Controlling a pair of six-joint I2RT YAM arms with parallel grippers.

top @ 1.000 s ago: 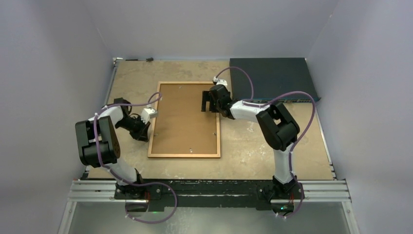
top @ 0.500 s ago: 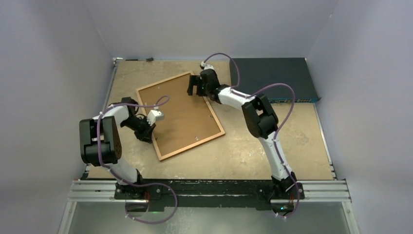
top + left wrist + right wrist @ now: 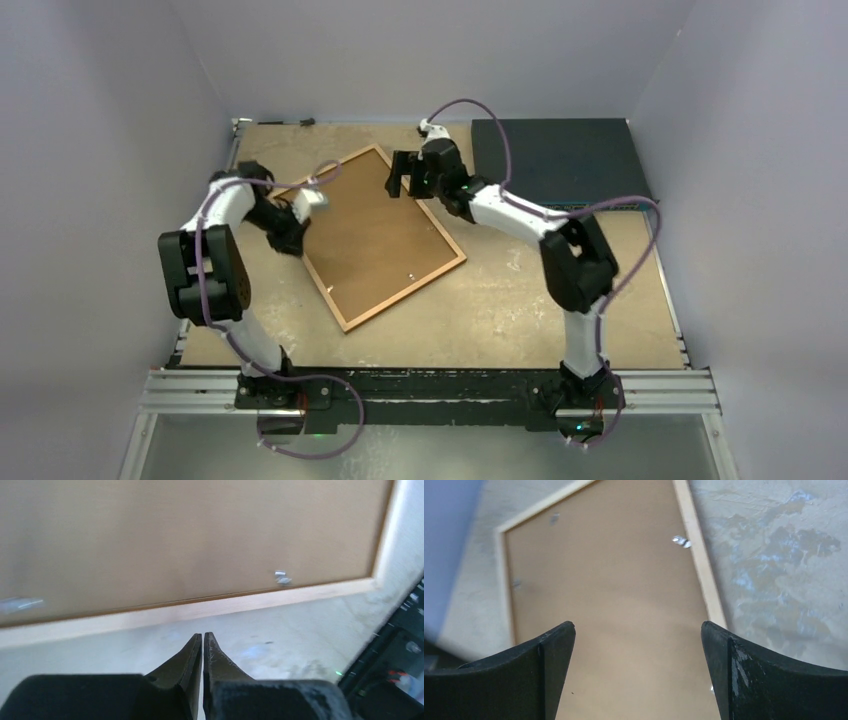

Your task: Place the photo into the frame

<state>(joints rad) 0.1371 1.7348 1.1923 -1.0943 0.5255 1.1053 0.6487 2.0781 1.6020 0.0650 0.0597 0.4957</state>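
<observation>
The frame (image 3: 406,296) lies back-up on the table, turned at an angle, with the plain brown backing board (image 3: 372,235) filling it. The photo is not in view. My left gripper (image 3: 297,242) is shut and empty, low over the table just off the frame's left edge; in the left wrist view its tips (image 3: 203,635) stand short of the pale wooden edge (image 3: 200,611). My right gripper (image 3: 400,178) is open and empty over the frame's far corner; in the right wrist view (image 3: 638,625) the backing board (image 3: 614,580) lies between its jaws.
A dark blue flat box (image 3: 560,160) lies at the back right of the table. Small metal tabs (image 3: 681,541) sit along the inside of the frame's edge (image 3: 699,565). Grey walls close in the left, back and right.
The frame has turned counterclockwise from square to angled and slid left. My right gripper moved left and farther back; my left gripper moved farther back along the frame's left edge.
</observation>
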